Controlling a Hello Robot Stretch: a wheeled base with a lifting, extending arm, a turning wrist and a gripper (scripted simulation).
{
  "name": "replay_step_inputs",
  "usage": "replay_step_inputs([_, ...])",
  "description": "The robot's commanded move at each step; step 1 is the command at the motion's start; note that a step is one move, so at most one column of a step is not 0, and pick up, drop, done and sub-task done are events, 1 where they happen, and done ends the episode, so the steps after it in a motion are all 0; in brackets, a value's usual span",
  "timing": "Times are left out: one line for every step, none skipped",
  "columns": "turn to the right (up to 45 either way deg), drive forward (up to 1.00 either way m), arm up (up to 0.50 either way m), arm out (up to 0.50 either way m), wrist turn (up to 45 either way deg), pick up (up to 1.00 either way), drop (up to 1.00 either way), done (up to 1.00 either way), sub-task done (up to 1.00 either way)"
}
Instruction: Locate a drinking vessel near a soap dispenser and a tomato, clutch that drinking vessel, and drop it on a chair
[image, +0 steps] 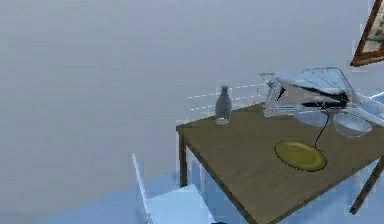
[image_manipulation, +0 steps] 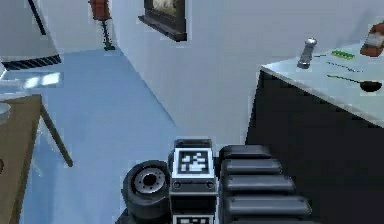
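Evidently the search step is in hand: nothing here can be called a drinking vessel with any confidence, so how it looks cannot be told. Nearest, the gripper sits low beside 2 white marker squares; its far end cannot be made out, so I cannot tell whether it holds anything. Next comes the brown wooden table, with the white slatted chair standing at its near corner, a flat yellow-green plate on top and a small grey bottle at its far edge. Well apart from the table, across the blue floor, a white-topped dark counter carries a slim grey light-capped bottle and a red blob. The cup may stand there. The next move likely calls for driving toward that counter for a closer look.
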Motion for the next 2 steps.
replay_step_inputs([-21.0,0.0,0.0,0.0,0.0,0.0,0.0,0.0,0.0])
replay_step_inputs([-3.0,0.0,0.0,0.0,0.0,0.0,0.0,0.0,0.0])
